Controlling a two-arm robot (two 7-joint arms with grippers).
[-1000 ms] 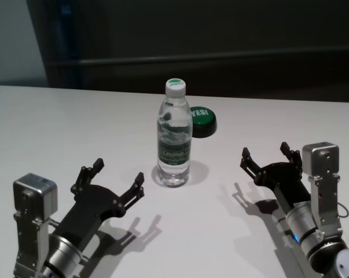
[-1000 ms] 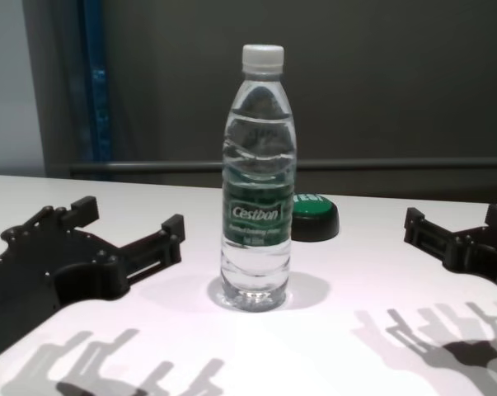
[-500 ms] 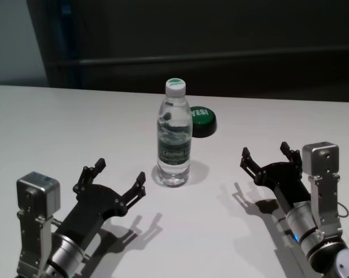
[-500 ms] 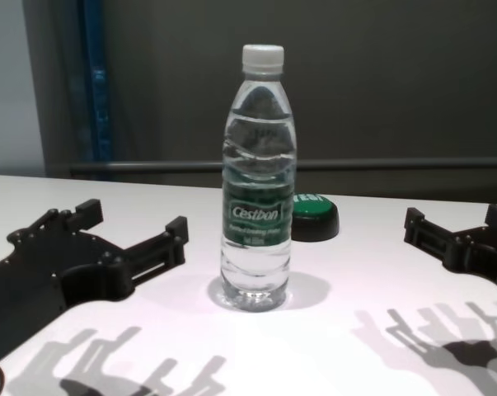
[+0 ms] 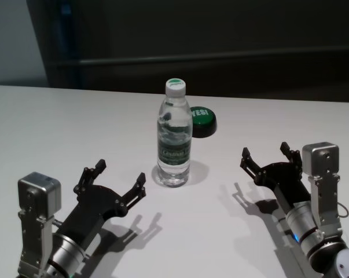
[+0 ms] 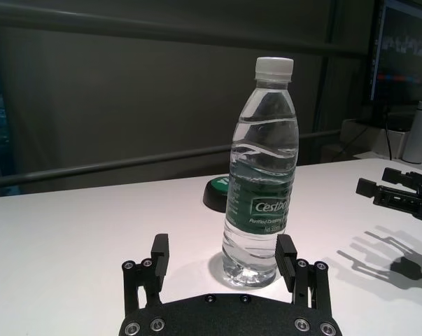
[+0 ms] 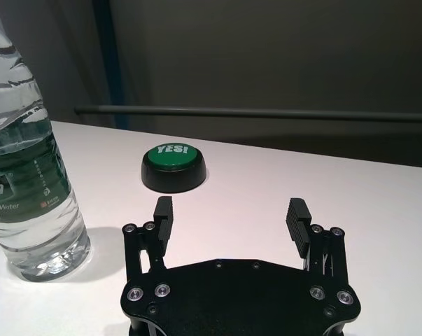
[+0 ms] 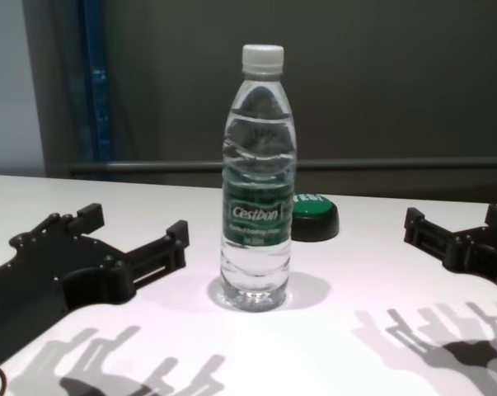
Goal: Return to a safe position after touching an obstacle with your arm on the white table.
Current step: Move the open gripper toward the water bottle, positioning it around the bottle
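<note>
The obstacle, a clear water bottle (image 5: 175,139) with a white cap and green label, stands upright mid-table (image 8: 258,190). My left gripper (image 5: 120,174) hovers open just short of it on the left, low over the white table (image 5: 76,127), not touching it. In the left wrist view the bottle (image 6: 261,182) rises right beyond the spread fingers of that gripper (image 6: 222,248). My right gripper (image 5: 264,150) is open too, well off to the bottle's right, and its wrist view shows the bottle (image 7: 22,189) off to one side.
A low black puck with a green "YES!" top (image 5: 202,120) sits just behind the bottle to its right (image 7: 173,164). A dark wall and rail run behind the table's far edge. The right gripper (image 6: 399,199) also shows far off in the left wrist view.
My left gripper has edged slightly rightward, a little nearer the bottle. The bottle and the right arm have not moved.
</note>
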